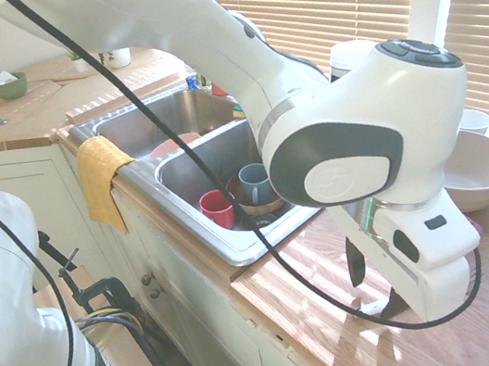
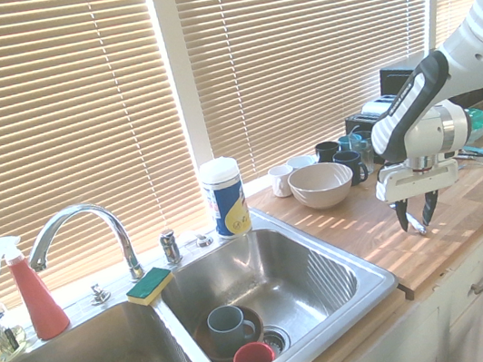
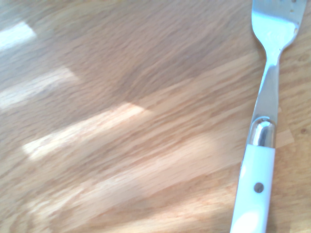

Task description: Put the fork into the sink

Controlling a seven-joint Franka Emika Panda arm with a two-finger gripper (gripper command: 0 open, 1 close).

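Note:
The fork [image 3: 256, 184] lies flat on the wooden countertop, with a white handle and silver tines, seen from close by in the wrist view. My gripper [image 2: 417, 223] reaches straight down to the counter right of the sink [image 2: 368, 280]. Its dark fingers [image 2: 403, 215] stand apart, and a thin pale sliver shows between their tips. In the first exterior view the gripper [image 1: 376, 297] hangs just above the wood near the counter's front edge, and the fork cannot be made out there. The sink's [image 1: 237, 250] near basin holds a blue-grey mug [image 2: 227, 324], a red cup [image 2: 252, 357] and a brown bowl.
A wide white bowl [image 2: 321, 184] and several mugs [image 2: 348, 159] stand on the counter behind the gripper. A wipes canister [image 2: 223, 198], a sponge [image 2: 149, 286] and the faucet [image 2: 79, 230] line the sink's back rim. A yellow cloth [image 1: 102, 174] hangs over its front rim.

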